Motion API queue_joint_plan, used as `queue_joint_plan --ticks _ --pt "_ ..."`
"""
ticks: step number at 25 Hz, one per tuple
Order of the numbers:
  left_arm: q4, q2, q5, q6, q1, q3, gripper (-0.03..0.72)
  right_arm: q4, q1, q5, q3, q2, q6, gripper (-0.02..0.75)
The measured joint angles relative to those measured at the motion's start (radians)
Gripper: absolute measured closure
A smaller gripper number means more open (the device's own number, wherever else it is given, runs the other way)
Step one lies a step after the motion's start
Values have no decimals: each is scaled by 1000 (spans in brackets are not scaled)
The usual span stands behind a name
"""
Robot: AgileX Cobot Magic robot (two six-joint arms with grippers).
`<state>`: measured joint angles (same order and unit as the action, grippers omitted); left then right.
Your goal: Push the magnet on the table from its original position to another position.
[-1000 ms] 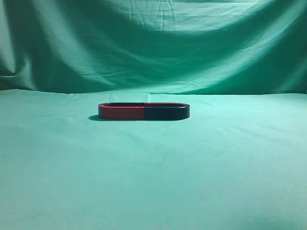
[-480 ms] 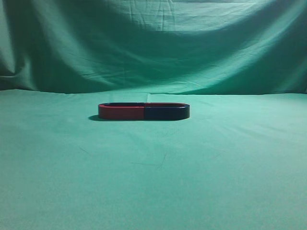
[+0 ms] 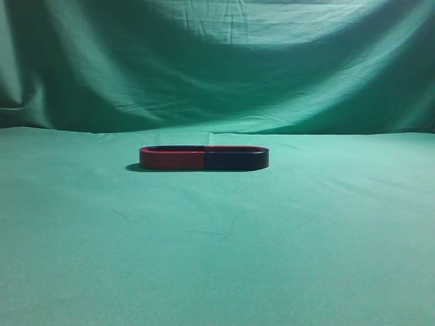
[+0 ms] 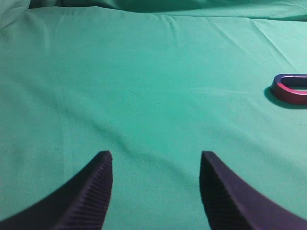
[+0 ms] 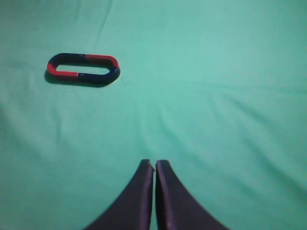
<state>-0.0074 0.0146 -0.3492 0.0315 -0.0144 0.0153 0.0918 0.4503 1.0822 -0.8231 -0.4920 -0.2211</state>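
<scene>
Magnet (image 3: 236, 159) sits mid-table (image 3: 217, 258), toward the back edge, butted end-to-end against another red-and-dark U-magnet (image 3: 172, 158) so the pair forms one closed oval. Looks rigid, small, flat and low; probably light, but the wrinkled cloth may drag and the other one will likely cling. No grasp needed: push low on the curved outer end or long side.

Right gripper (image 5: 154, 165) is clamped together, holding nothing, hovering above the cloth well short of the oval, aimed off to its right. Left gripper (image 4: 156, 158) is spread wide, empty, off to the oval's left.
</scene>
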Motion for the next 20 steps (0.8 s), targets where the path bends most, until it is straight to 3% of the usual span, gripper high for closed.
queue_joint_plan --ticks 4,12,16,20 --pt "0 0 0 0 0 0 316 22 -23 -181 151 143 39 738" --pt "0 0 0 0 0 0 316 41 -251 -496 496 395 68 738" --pt "0 0 0 0 0 0 316 44 -331 -591 633 489 69 738" --pt "0 0 0 0 0 0 316 44 -357 -618 743 502 69 738"
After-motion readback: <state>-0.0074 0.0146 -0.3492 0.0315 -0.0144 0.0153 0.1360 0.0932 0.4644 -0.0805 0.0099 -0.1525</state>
